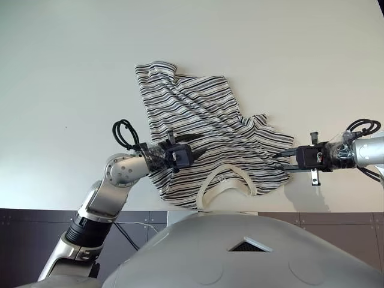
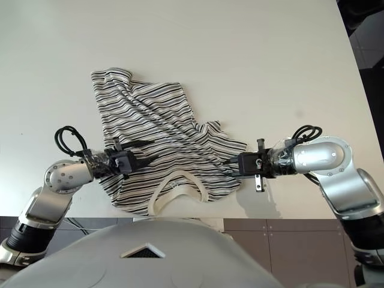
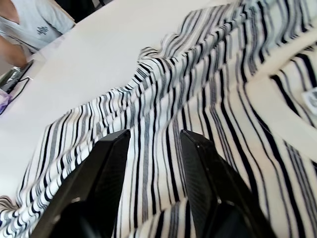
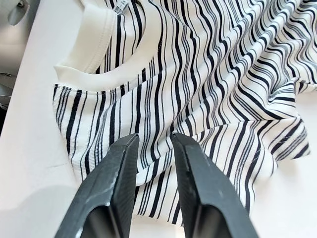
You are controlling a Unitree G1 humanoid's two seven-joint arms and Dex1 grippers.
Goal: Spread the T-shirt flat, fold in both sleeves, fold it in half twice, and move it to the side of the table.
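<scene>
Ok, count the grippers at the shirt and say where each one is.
2. The left gripper is over the T-shirt, on its near-left part beside the collar; the right gripper is at its near-right edge. Both have open jaws. None looks hidden.

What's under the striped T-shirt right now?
The T-shirt lies crumpled on the white table, which shows around it. Anything beneath the cloth is covered, so I can't tell.

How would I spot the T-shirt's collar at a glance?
On the white table, the striped T-shirt lies crumpled between the left gripper and right gripper. At its edge nearest the robot curves the collar: a plain cream band, the only unstriped part.
</scene>
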